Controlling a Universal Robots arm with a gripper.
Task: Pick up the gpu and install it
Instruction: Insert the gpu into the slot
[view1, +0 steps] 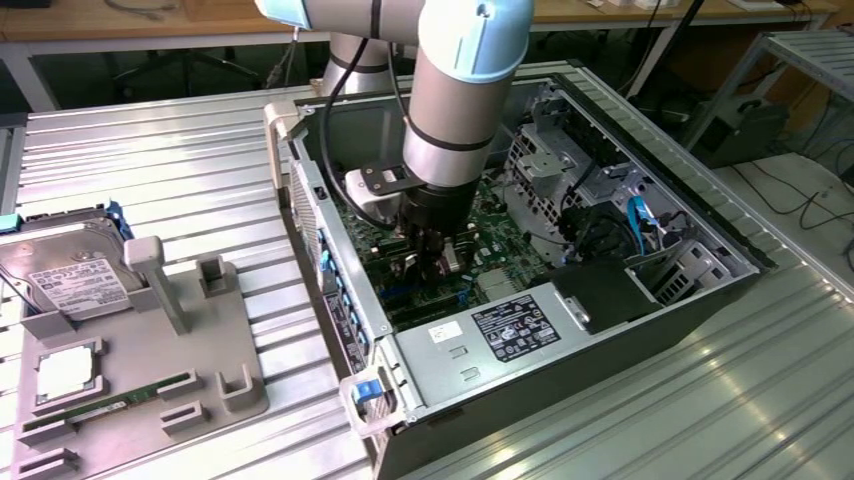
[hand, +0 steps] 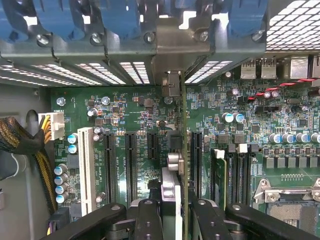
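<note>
The open computer case (view1: 694, 215) is filling the centre and right of the exterior view, lying on the slatted metal table (view1: 160, 170). The robot arm (view1: 461, 90) is reaching down from the top centre of that frame into the case. At the exterior view's lower left, a grey parts holder (view1: 200, 350) is carrying a silver hard drive (view1: 74, 280) and a thin RAM stick (view1: 107, 405).

Inside the case, the green motherboard (hand: 125, 115) is spreading across the wrist view, with its black expansion slots (hand: 131, 167) running up the middle.

The gripper (hand: 175, 212), at the lower centre of the wrist view, is gripping the gpu (hand: 183, 150) edge-on, its fingers (hand: 147, 220) partly closed on either side of the card. The card is standing upright over the slots, its silver end bracket (hand: 170, 82) lying near the rear openings at upper centre.

By my judgement the insertion step is under way: pickup is done, seating is not confirmed. The next move is calling for exact alignment of card edge with one slot, and bracket with the rear opening.
</note>
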